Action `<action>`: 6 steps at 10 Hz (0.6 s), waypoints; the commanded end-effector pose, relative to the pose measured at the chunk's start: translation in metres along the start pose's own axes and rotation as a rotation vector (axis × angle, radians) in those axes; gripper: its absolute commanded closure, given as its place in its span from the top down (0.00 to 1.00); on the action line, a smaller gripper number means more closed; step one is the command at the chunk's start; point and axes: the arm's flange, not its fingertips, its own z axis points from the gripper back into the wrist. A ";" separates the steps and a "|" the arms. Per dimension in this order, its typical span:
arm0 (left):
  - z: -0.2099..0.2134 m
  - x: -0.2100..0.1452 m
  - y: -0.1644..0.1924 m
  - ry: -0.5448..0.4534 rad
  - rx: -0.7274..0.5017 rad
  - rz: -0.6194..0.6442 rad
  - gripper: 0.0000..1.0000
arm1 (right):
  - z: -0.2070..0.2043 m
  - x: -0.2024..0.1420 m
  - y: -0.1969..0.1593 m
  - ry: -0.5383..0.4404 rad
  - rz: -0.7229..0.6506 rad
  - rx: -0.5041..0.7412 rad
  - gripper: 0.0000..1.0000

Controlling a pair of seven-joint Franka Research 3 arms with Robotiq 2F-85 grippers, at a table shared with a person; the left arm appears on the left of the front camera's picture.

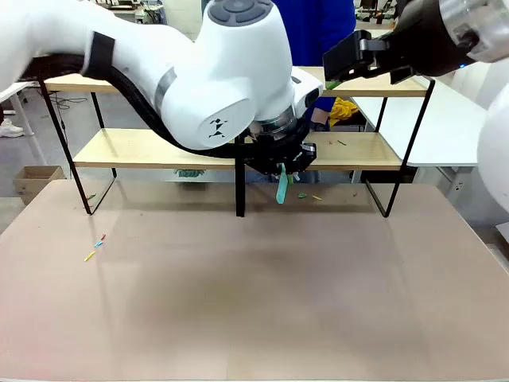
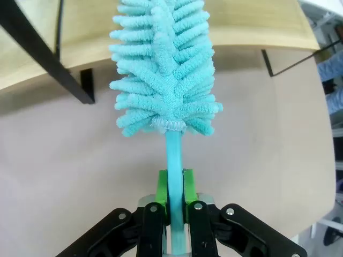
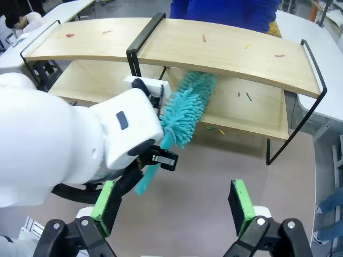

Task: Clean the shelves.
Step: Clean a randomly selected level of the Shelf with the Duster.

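Duster [image 2: 166, 69] is clamped by its handle in the left gripper [image 2: 175, 186], its long axis aimed up-frame at the shelves [image 3: 230, 53], lower board nearest; the right gripper [image 3: 172, 206] is seen spread apart, farther back.

No words or numbers can be read anywhere; the one sign is a small black angular emblem [image 1: 216, 127] on the white shell of the left arm [image 1: 231, 72]

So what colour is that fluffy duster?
The duster is turquoise throughout; it shows best in the left wrist view.
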 end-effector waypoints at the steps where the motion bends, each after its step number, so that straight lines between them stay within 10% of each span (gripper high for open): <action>1: -0.010 0.015 -0.014 0.017 -0.011 0.017 0.13 | 0.000 0.001 -0.001 0.000 -0.003 0.000 1.00; 6: -0.031 0.032 -0.002 0.128 -0.191 0.028 0.13 | 0.000 0.001 -0.001 0.000 -0.003 0.000 1.00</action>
